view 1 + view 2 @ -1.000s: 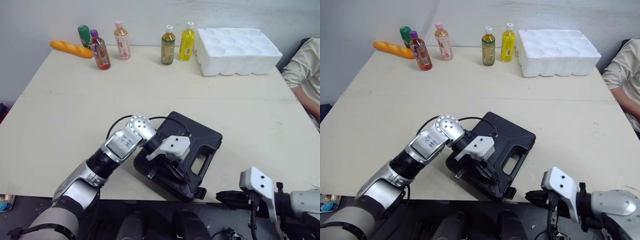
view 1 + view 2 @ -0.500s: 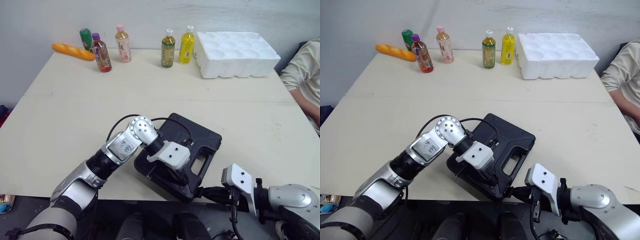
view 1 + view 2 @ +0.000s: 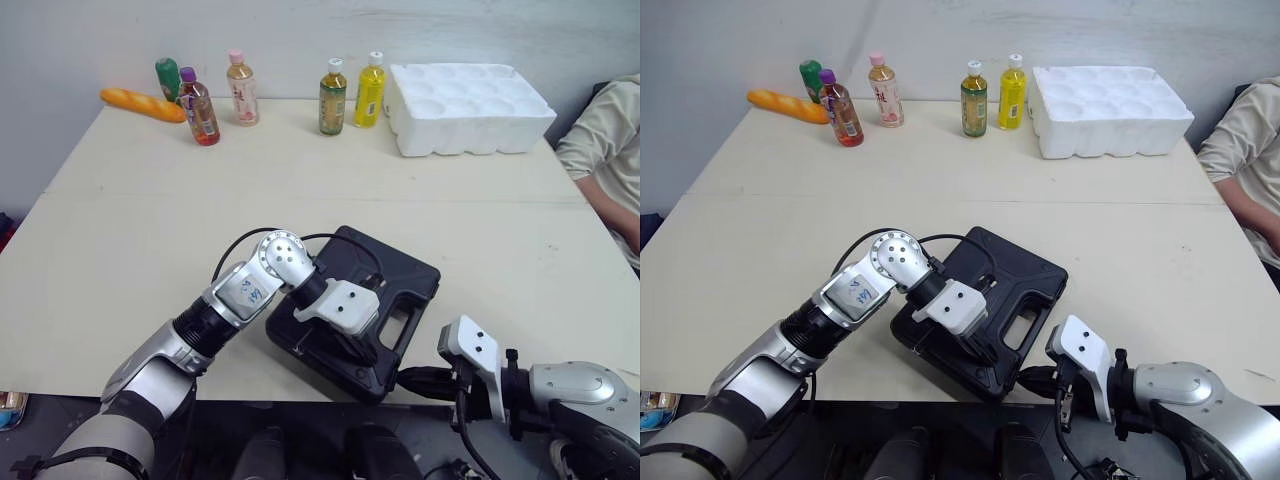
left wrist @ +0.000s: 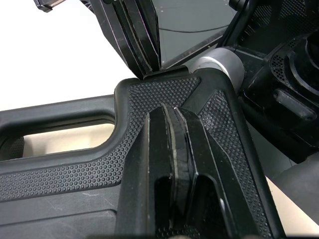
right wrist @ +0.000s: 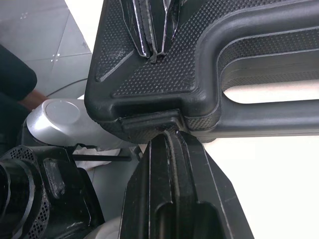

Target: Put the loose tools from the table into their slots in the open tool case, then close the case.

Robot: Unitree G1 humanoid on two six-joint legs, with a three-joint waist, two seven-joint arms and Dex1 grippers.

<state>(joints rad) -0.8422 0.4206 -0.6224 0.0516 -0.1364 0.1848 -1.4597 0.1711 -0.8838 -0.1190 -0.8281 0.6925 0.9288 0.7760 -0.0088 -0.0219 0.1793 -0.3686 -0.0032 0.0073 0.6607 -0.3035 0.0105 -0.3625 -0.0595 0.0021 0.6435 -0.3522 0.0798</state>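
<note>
Black tool case (image 3: 395, 272) lies lid down near the table (image 3: 150, 220) front edge, handle cutout facing the robot's right, one corner overhanging the edge. Left gripper (image 4: 174, 115) sits on the lid's textured corner beside the handle, jaws together, tips pressed on the plastic. Right gripper (image 5: 172, 138) comes in from below the table edge, jaws also together and holding nothing, tips right at the small latch (image 5: 149, 122) on the case's front rim.

Step, judged: stowing looks done and this is the closing stage, left holding the lid down while right works the latch. Next move needs a short firm push on the tab until it snaps over, with the left keeping weight on so the case doesn't slide or tip off the edge. Can't tell if the latch is already locked.

Counts: 1 case, 2 grippers. Along the far edge stand 5 bottles (image 3: 330, 95), 1 bread loaf (image 3: 140, 100) and 1 white foam tray (image 3: 470, 95). 1 person's sleeve (image 3: 600, 140) at the right side
</note>
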